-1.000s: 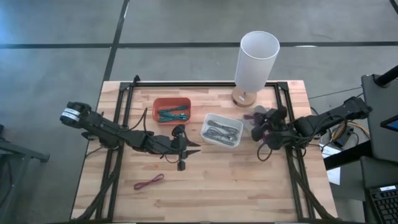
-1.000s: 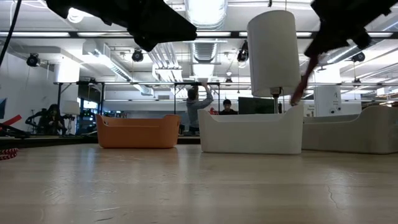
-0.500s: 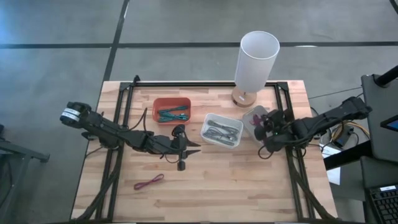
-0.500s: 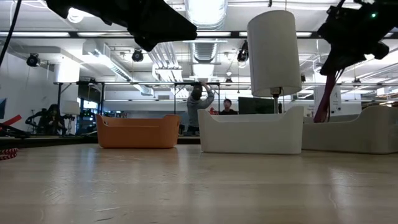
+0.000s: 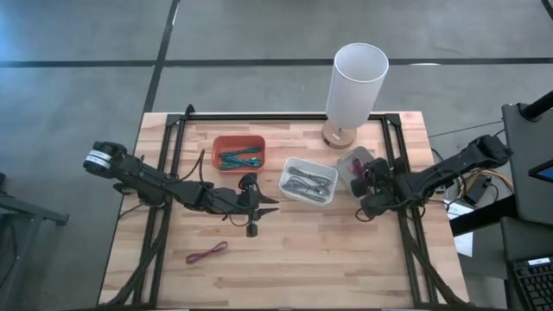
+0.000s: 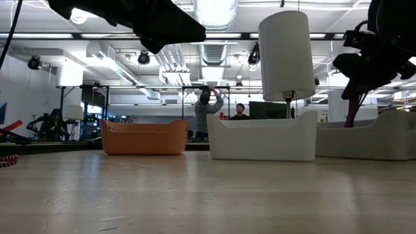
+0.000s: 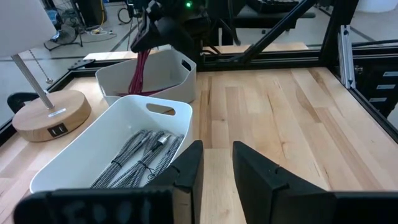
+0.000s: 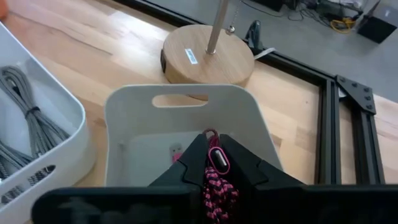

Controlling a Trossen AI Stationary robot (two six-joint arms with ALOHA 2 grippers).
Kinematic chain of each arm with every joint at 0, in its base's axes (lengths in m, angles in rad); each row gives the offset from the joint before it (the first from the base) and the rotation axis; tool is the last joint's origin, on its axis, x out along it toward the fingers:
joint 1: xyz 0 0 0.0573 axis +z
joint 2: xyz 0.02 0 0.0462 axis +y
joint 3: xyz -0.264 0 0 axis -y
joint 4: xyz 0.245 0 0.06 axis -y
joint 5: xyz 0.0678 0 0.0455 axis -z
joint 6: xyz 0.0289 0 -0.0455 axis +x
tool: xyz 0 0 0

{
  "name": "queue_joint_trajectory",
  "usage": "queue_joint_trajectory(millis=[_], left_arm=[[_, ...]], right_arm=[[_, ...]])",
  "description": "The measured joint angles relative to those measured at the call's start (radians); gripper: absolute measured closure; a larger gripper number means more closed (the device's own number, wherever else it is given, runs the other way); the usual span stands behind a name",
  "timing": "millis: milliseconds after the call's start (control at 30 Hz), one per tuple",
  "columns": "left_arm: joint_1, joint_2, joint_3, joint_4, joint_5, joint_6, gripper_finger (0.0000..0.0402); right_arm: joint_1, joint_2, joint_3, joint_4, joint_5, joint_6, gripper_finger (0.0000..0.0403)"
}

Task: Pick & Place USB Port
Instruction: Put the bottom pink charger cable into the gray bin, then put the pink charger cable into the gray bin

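My right gripper [image 5: 370, 179] hovers over the grey bin [image 5: 352, 162] near the table's right edge, shut on a magenta braided cable [image 8: 216, 186]. In the left wrist view this cable [image 7: 142, 70] hangs from the gripper into the bin [image 7: 163, 79]; the wall hides its lower end. My left gripper [image 5: 259, 206] waits mid-table, open and holding nothing, beside the white bin [image 5: 308, 180] of grey cables. A maroon cable [image 5: 207, 252] lies loose on the table near its front. My right gripper pinches the magenta cable between its two fingers just behind the connector end [image 8: 217, 157], coming from above and slanting down. The cable is lifted and hangs below the fingers [image 6: 351, 110] into the grey bin; whether its end rests on the floor is hidden.
A tall white lamp [image 5: 356, 86] stands on a round wooden base [image 8: 208, 59] just beyond the grey bin. An orange bin [image 5: 239, 152] with teal cables sits at the far middle. A black frame rail [image 8: 345, 118] runs along the right edge. Bare wood lies toward the near edge.
My right gripper has moved down and toward the table's right, over the grey bin. The magenta cable, which swung out beside the gripper a second ago, now hangs straight with its lower part inside the bin. The left arm has kept still.
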Motion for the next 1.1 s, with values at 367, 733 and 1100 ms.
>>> queue_joint_trajectory(millis=[367, 733, 1100], left_arm=[[0.0, 0.0, 0.0, 0.0, 0.0, 0.0, 0.0318], [0.0, 0.0, 0.0, 0.0, 0.0, 0.0, 0.0317], [-0.001, 0.0, 0.0, -0.001, 0.028, -0.055, 0.0319]], right_arm=[[0.0, 0.032, -0.001, 0.012, -0.121, -0.011, 0.0308], [0.0, 0.031, 0.004, 0.024, -0.32, -0.034, 0.0263], [0.0, 0.031, 0.213, 0.027, -0.314, -0.168, 0.0259]])
